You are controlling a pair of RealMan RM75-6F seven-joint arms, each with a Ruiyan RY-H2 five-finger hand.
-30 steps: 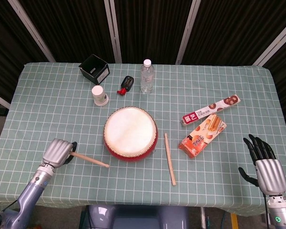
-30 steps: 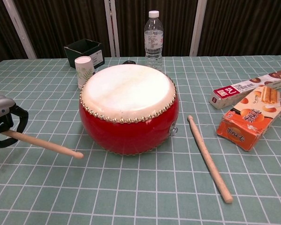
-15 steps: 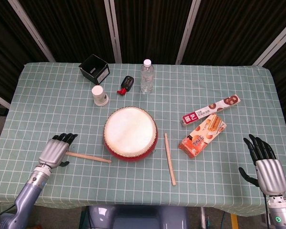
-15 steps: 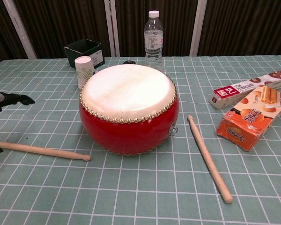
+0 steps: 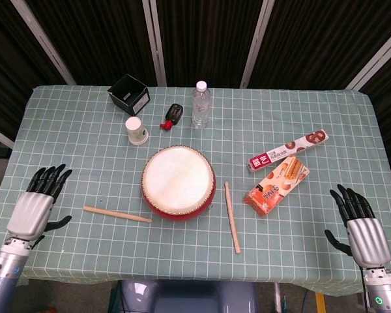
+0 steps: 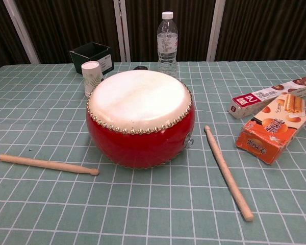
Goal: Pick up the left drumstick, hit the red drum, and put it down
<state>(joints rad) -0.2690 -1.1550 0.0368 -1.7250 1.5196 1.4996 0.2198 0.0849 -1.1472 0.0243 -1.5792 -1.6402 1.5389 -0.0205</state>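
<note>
Pale wood against green check: the left drumstick (image 5: pixel 116 214) lies flat on the desk (image 5: pixel 65 143), its rounded tip close to the foot of the red drum (image 5: pixel 178 183) and its butt pointing out toward the left edge. That lie suits a stick already set down after use, handle outward where the arm could reach it again, so I judge the task at or near its end. The drum sits in the middle of the desk with its white skin up, bare and open to a strike from either side.

The left hand (image 5: pixel 34 207) is well apart from the stick, near the desk's left edge, fingers spread and straight, holding nothing. The right hand (image 5: pixel 360 227) hangs off the near right corner, fingers likewise apart and empty, out of the way of the work.

A second drumstick (image 5: pixel 232 216) rests just right of the drum, untouched by either hand. Beyond it lie two snack boxes (image 5: pixel 277 184), and at the far side stand a water bottle (image 5: pixel 201 104), a paper cup (image 5: pixel 136 130) and a black box (image 5: pixel 129 94).
</note>
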